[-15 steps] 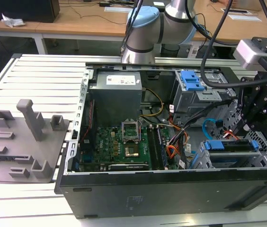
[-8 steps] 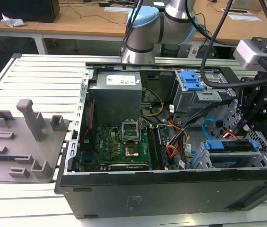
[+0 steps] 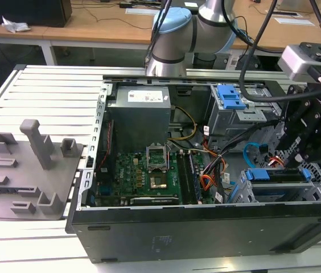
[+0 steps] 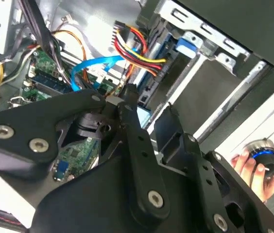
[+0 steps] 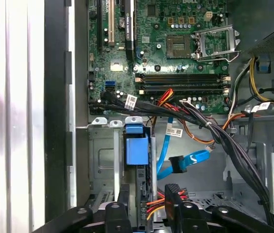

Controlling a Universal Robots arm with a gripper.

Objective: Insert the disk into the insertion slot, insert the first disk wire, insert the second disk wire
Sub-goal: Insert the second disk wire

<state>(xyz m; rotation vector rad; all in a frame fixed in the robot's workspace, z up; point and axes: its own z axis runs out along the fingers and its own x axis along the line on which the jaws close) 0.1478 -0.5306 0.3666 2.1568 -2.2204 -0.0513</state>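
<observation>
Tool [image 5: 148,190] hangs with fingers apart astride the disk [image 5: 137,150], gripping nothing visible. That disk stands on edge inside the insertion slot [image 5: 103,162], in the near corner of the computer case [image 3: 206,227] on the exterior view's right. A blue cable [image 5: 195,158] lies loose just beside.
</observation>
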